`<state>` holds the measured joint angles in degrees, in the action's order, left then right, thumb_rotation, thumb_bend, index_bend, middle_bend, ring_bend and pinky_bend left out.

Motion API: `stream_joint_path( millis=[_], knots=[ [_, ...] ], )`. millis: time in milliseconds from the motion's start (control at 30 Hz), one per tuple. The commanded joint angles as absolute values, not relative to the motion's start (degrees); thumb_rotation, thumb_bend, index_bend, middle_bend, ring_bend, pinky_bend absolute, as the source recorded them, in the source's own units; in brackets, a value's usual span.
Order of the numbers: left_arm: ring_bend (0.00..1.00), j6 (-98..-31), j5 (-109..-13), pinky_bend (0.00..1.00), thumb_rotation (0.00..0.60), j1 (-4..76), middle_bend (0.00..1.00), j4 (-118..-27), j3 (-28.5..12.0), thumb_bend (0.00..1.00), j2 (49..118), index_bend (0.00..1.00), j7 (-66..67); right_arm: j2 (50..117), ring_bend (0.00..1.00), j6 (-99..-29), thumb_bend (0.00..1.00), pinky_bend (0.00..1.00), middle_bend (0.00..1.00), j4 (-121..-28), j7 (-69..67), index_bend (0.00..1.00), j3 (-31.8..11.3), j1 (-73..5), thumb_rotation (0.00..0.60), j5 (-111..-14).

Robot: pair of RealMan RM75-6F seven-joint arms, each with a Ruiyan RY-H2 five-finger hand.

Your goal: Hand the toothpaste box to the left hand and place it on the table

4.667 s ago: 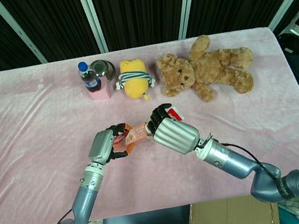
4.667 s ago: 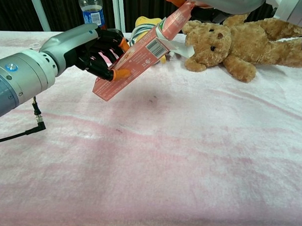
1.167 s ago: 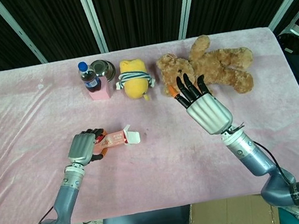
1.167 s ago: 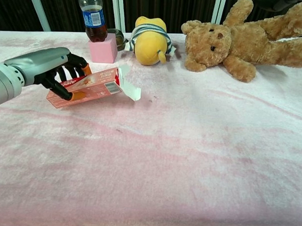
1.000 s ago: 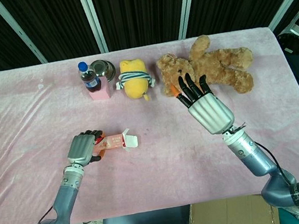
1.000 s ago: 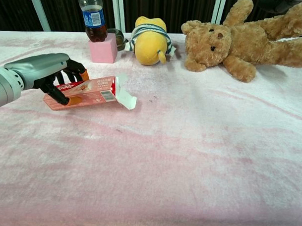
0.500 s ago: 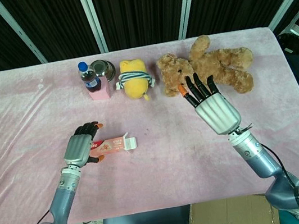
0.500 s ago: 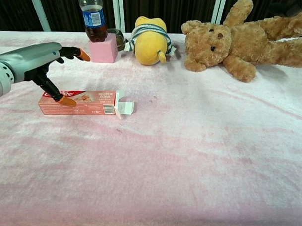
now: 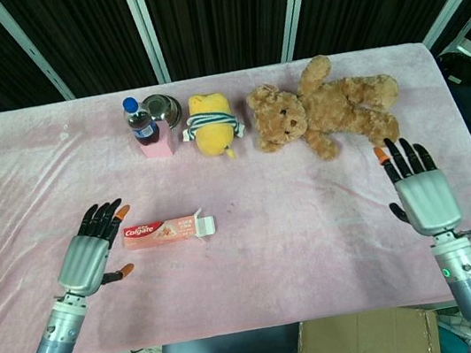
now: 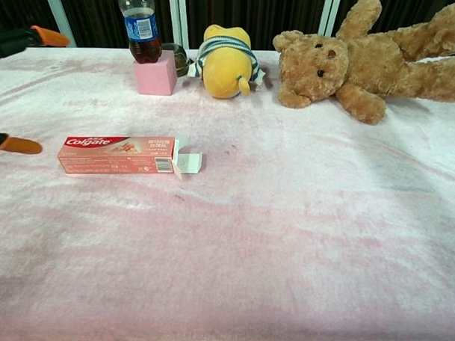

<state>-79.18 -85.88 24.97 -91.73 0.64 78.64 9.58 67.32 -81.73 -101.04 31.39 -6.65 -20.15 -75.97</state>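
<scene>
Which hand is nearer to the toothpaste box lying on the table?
The left. The left hand sits open right beside the toothpaste box, just off its closed end and not touching it. The right hand is open far across the table, below the teddy bear.

You've got a soft, matt pink cloth over the surface (image 9: 314, 218), faintly creased. The toothpaste box (image 9: 164, 232) is glossy printed card. Your left hand (image 9: 87, 256) and right hand (image 9: 424, 197) show brushed grey metal backs, with black fingers (image 9: 99, 218) tipped in orange. Behind, the teddy bear (image 9: 323, 109) is shaggy plush and the bottle (image 9: 141, 121) clear, shiny plastic.
</scene>
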Motion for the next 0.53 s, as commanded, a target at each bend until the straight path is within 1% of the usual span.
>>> stream_joint_path(
  millis=[33, 200, 267, 433, 533],
  knots=[
    [0.00, -81.8, -88.0, 0.00, 0.600, 21.5, 0.00, -91.3, 3.8, 0.02, 75.9, 0.00, 7.6, 64.8, 0.00, -85.3, 0.13, 0.11, 0.00, -100.8, 24.7, 0.00, -3.1, -14.8, 0.600, -77.1],
    [0.00, -85.0, -90.1, 0.00, 0.600, 18.0, 0.00, -90.7, 5.9, 0.01, 73.9, 0.00, 7.2, 64.6, 0.00, -89.7, 0.13, 0.11, 0.00, -97.4, 19.6, 0.00, 0.0, -10.2, 0.600, -81.6],
    [0.00, -85.9, -90.8, 0.00, 0.600, 17.3, 0.00, -89.7, 6.1, 0.01, 74.0, 0.00, 6.9, 64.8, 0.00, -90.4, 0.13, 0.11, 0.00, -96.3, 18.7, 0.00, 0.4, -9.4, 0.600, -82.4],
    [0.00, -86.4, -92.1, 0.00, 0.600, 16.3, 0.00, -86.5, 5.7, 0.01, 75.2, 0.00, 5.9, 65.9, 0.00, -89.9, 0.13, 0.11, 0.00, -93.4, 16.6, 0.00, -0.3, -8.3, 0.600, -81.4],
    [0.00, -86.1, -92.1, 0.00, 0.600, 16.2, 0.00, -86.1, 5.1, 0.01, 75.5, 0.00, 4.8, 66.3, 0.00, -90.0, 0.13, 0.11, 0.00, -92.8, 16.7, 0.00, -0.7, -8.2, 0.600, -82.2]
  ],
)
